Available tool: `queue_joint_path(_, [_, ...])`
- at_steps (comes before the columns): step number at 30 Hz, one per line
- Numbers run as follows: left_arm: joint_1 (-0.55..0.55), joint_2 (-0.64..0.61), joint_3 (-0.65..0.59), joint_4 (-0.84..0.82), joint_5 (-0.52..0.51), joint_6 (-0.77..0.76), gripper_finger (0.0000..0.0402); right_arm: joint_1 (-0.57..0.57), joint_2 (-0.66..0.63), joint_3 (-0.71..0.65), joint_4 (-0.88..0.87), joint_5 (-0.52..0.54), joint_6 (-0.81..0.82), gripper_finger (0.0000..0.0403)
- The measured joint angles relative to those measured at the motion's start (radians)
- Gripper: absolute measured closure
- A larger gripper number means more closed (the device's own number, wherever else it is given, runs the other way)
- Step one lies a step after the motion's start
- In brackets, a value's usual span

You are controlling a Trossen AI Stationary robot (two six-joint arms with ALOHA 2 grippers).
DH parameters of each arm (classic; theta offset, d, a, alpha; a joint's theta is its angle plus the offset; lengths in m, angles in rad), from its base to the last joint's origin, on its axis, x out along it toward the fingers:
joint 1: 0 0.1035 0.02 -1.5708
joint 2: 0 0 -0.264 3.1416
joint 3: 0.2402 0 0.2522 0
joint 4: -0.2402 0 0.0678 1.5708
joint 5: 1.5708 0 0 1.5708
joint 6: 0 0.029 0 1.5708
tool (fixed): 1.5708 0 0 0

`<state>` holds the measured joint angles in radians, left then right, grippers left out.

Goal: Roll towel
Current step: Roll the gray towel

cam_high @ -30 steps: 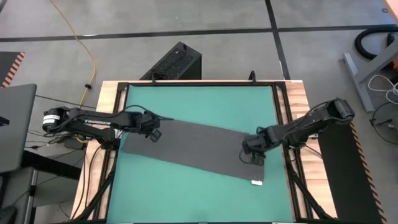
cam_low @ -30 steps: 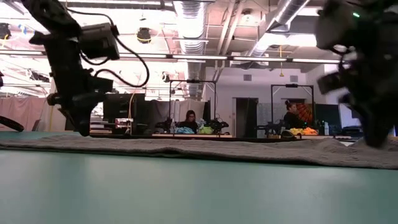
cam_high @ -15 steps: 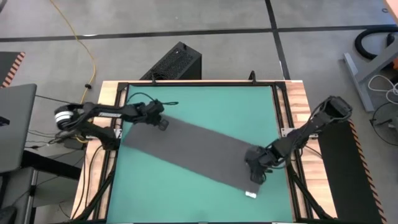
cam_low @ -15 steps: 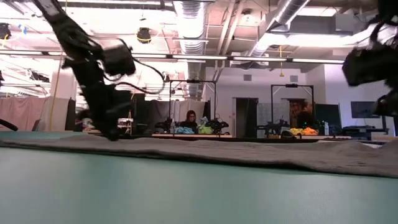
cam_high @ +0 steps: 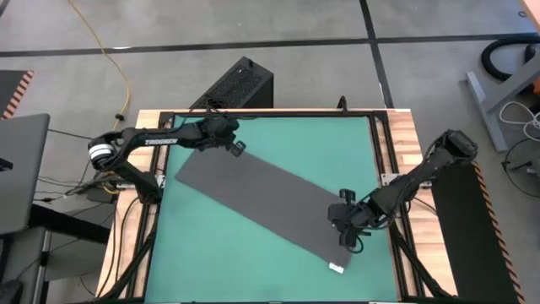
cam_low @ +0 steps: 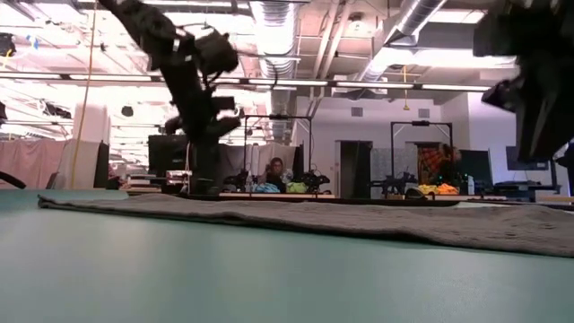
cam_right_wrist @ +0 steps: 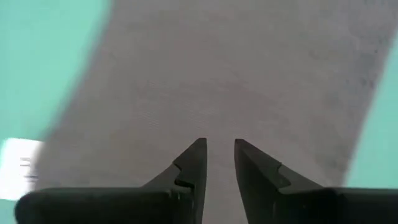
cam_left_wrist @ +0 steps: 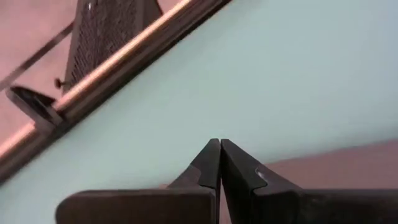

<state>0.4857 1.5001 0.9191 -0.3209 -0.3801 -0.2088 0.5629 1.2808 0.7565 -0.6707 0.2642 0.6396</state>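
Note:
The dark grey towel (cam_high: 261,203) lies flat and slantwise on the green mat (cam_high: 278,139), running from far left to near right. Its small white tag (cam_high: 336,268) is at the near right end and also shows in the right wrist view (cam_right_wrist: 18,165). My left gripper (cam_high: 239,149) is shut at the towel's far left corner. In its wrist view the shut tips (cam_left_wrist: 219,144) stand over bare mat, just beyond the towel's edge (cam_left_wrist: 348,174). My right gripper (cam_high: 346,239) hovers over the towel's near right end (cam_right_wrist: 249,74), open by a narrow gap (cam_right_wrist: 219,144) with nothing between its fingers. My left gripper points slanting down at the towel's far left corner (cam_high: 226,154) with shut fingers. Whether the tips touch the towel or the mat, I cannot tell.
A black frame rail (cam_high: 270,114) borders the mat, with wooden table strips (cam_high: 148,135) outside it. A black box (cam_high: 236,84) stands beyond the far edge and a laptop (cam_high: 21,169) lies off to the left. People (cam_low: 275,175) sit in the room behind.
The towel has turned about on the mat: its left end has swung toward the far edge and its tagged right end toward the near edge. My left gripper has gone toward the far edge and rightward. My right gripper has gone toward the near edge and risen off the towel.

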Motion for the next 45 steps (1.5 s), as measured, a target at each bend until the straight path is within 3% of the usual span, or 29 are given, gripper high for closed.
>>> queue_joint_path(4, [-0.085, -0.085, 0.0, -0.046, 0.027, -0.001, 0.0402, -0.047, 0.001, -0.053, 0.023, 0.0, -0.073, 0.0296])
queue_joint_path(10, [-0.246, -0.144, -0.156, -0.092, 0.043, -0.135, 0.0402, -0.098, 0.0, -0.111, 0.044, 0.0, -0.16, 0.0296])
queue_joint_path(15, [-0.28, -0.116, -0.295, -0.058, 0.056, -0.264, 0.0402, -0.129, 0.0, -0.19, 0.049, -0.002, -0.125, 0.0296])
queue_joint_path(24, [-0.152, -0.106, -0.395, 0.074, 0.045, -0.242, 0.0402, -0.079, -0.003, -0.278, 0.171, -0.04, 0.13, 0.0296])
queue_joint_path(31, [-0.012, -0.068, -0.397, 0.225, 0.073, -0.1, 0.0402, 0.025, 0.007, -0.268, 0.54, -0.109, 0.205, 0.0296])
queue_joint_path(34, [0.05, -0.042, -0.397, 0.291, 0.082, -0.044, 0.0402, 0.051, 0.009, -0.245, 0.634, -0.126, 0.158, 0.0296])
queue_joint_path(38, [0.09, -0.051, -0.372, 0.304, 0.093, 0.006, 0.0402, 0.059, 0.003, -0.16, 0.556, -0.123, 0.057, 0.0296])
queue_joint_path(45, [0.025, -0.172, -0.333, 0.291, 0.177, -0.003, 0.0401, 0.028, 0.001, -0.061, 0.494, -0.079, -0.27, 0.0296])
